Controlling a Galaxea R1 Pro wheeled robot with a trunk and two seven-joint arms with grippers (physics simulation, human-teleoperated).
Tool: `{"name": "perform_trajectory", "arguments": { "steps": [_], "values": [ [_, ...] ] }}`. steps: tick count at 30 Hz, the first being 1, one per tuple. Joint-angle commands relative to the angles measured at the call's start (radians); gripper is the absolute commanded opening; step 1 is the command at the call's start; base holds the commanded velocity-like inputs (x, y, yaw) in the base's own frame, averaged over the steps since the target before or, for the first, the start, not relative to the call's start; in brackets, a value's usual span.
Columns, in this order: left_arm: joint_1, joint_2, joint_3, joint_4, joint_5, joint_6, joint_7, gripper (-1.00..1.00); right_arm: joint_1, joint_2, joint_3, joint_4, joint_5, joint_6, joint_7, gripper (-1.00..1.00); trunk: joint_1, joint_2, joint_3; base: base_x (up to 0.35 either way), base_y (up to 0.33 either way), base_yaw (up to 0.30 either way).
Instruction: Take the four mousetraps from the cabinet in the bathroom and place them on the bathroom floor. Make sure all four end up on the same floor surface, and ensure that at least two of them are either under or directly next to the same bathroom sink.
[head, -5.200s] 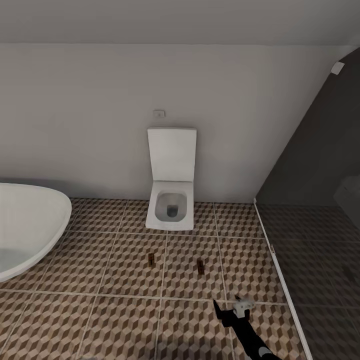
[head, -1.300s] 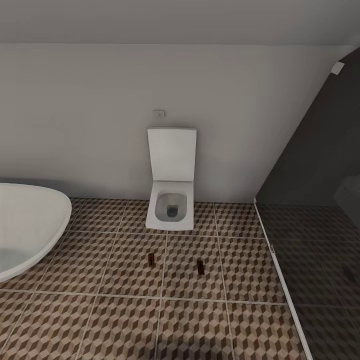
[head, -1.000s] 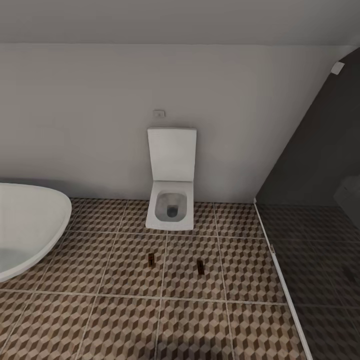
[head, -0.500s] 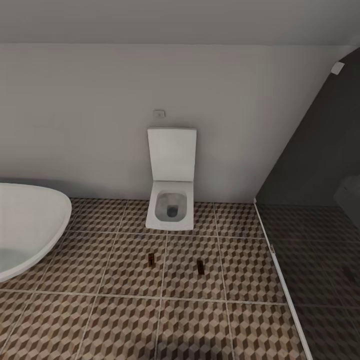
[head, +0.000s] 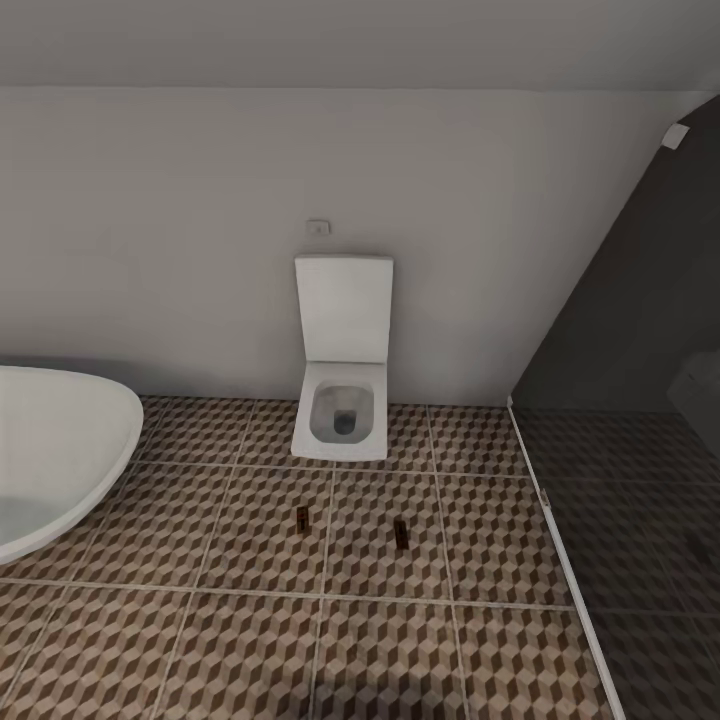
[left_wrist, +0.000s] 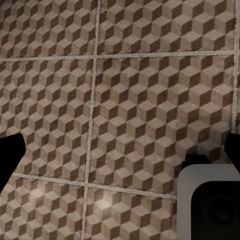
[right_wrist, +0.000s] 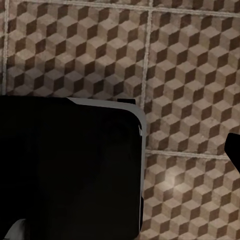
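Observation:
Two mousetraps lie on the cube-patterned bathroom floor (head: 240, 640) in front of the toilet, one (head: 302, 516) to the left and one (head: 401, 533) to the right. They are about a tile apart. The other mousetraps and the cabinet are out of view. My left gripper (left_wrist: 120, 155) hangs open over bare tiles, its dark fingertips (left_wrist: 10, 159) at both edges of the left wrist view. My right gripper (right_wrist: 120, 150) also looks open, with one fingertip (right_wrist: 234, 149) showing over the tiles and nothing held.
A white wall-hung toilet (head: 342, 400) stands at the back wall. A white rounded basin or tub (head: 60, 450) fills the left side. A dark glass partition (head: 620, 400) with a floor rail closes off the right. My own dark base (right_wrist: 70, 170) shows in the right wrist view.
About five seconds ago my right arm and gripper reached into the bottom of the head view; they have since drawn back out of it. Nothing has moved in the last second.

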Motion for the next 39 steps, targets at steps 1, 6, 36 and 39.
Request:
{"name": "perform_trajectory", "arguments": {
  "steps": [1,6,36,39],
  "values": [
    [-0.001,-0.001,-0.009,0.003,0.003,-0.004,0.004,1.00,-0.001,0.000,0.003,0.001,-0.004,-0.003,0.004,1.00,0.000,-0.002,-0.001,0.000,0.000,0.000],
    [-0.001,-0.001,-0.009,0.003,0.003,-0.004,0.004,1.00,-0.001,0.000,0.002,0.001,-0.004,-0.003,0.004,1.00,0.000,-0.002,-0.001,0.000,0.000,0.000],
    [-0.001,-0.001,-0.009,0.003,0.003,-0.004,0.004,1.00,-0.001,0.000,0.003,0.001,-0.004,-0.003,0.004,1.00,0.000,-0.002,-0.001,0.000,0.000,0.000],
    [-0.001,-0.001,-0.009,0.003,0.003,-0.004,0.004,1.00,-0.001,0.000,0.003,0.001,-0.004,-0.003,0.004,1.00,0.000,-0.002,-0.001,0.000,0.000,0.000]
  ]
}}
